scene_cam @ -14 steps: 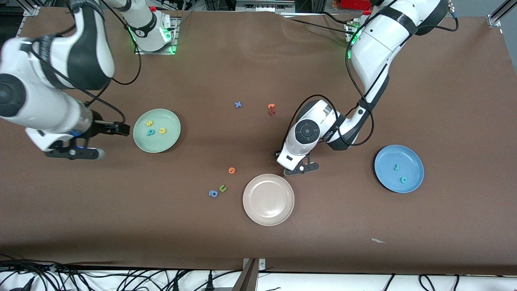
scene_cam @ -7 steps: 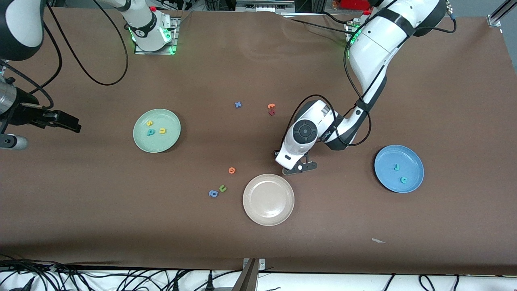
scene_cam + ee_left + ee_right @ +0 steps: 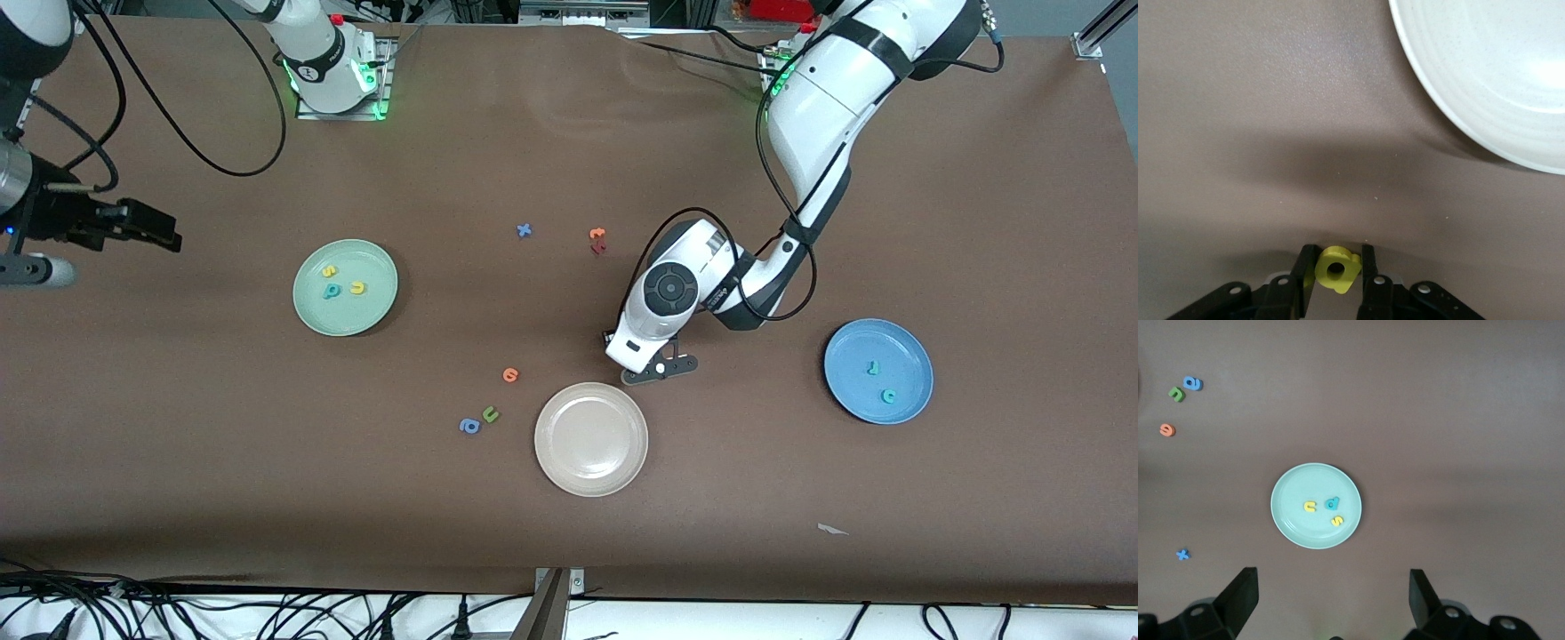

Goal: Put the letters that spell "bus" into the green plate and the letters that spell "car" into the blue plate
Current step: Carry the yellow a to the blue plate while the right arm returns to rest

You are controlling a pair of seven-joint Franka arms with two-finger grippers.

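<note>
We see the left gripper [image 3: 1336,272] down at the brown table [image 3: 569,533], just beside the cream-white plate [image 3: 591,439], its fingers [image 3: 1303,267] narrowed around a small yellow foam letter a [image 3: 1336,269]. The right gripper [image 3: 1331,597] hangs wide open over the table edge at the right arm's end. The pale mint-green round plate [image 3: 345,287] carries the teal b [image 3: 331,290], yellow s [image 3: 329,271] and yellow u [image 3: 357,287]; the round blue plate [image 3: 878,371] has the teal c [image 3: 888,396] and teal r [image 3: 873,365].

You see 1 round cream-white plate [image 3: 591,439] near mid-table | 1 small orange round foam letter [image 3: 510,374], 1 green foam u [image 3: 490,414] and 1 blue foam a [image 3: 469,426] beside it | 1 blue foam x [image 3: 524,230] | 1 orange foam letter [image 3: 597,234] touching 1 dark red foam letter [image 3: 598,248] | 1 pale scrap [image 3: 832,530] near your table edge
</note>
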